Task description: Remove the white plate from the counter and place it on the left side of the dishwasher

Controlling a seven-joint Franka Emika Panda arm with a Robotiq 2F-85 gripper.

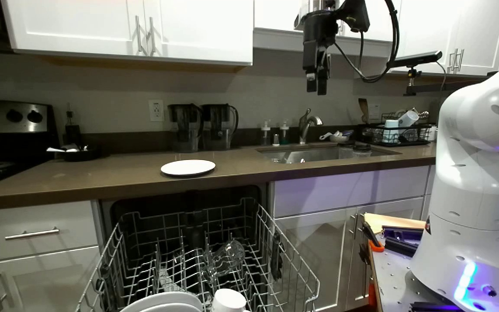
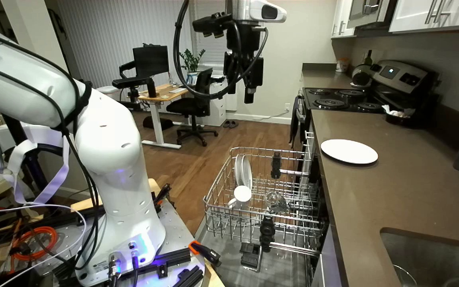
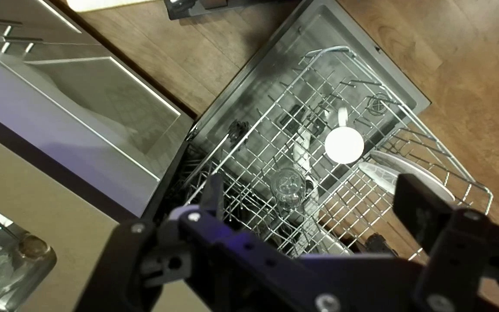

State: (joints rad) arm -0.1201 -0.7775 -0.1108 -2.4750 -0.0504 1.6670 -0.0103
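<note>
I see a brown counter (image 1: 102, 180) where a white plate (image 1: 188, 167) lies flat near the front edge; two pitchers (image 1: 218, 134) and two soap bottles (image 1: 265, 136) stand upright at the back, and a black dish rack (image 1: 405, 141) sits near the sink (image 1: 308, 154).

In an exterior view the camera faces the tabletop (image 1: 115, 173) and the wall (image 1: 119, 104) behind, from above tabletop height; the gripper (image 1: 317, 89) hangs near the frame's top, and the dishwasher (image 1: 184, 247), lower than the gripper, reaches close to the lens. In an exterior view the aim is lengthwise, down the tabletop toward the stove (image 2: 337, 99) beyond the gripper, the robot arm (image 2: 114, 131) near at left of it. Both exterior views share the gripper, white plate (image 2: 349, 151) and dishwasher. The wrist view looks steeply down from just behind the gripper's fingers (image 3: 416, 208), onto the shared dishwasher below them.
</note>
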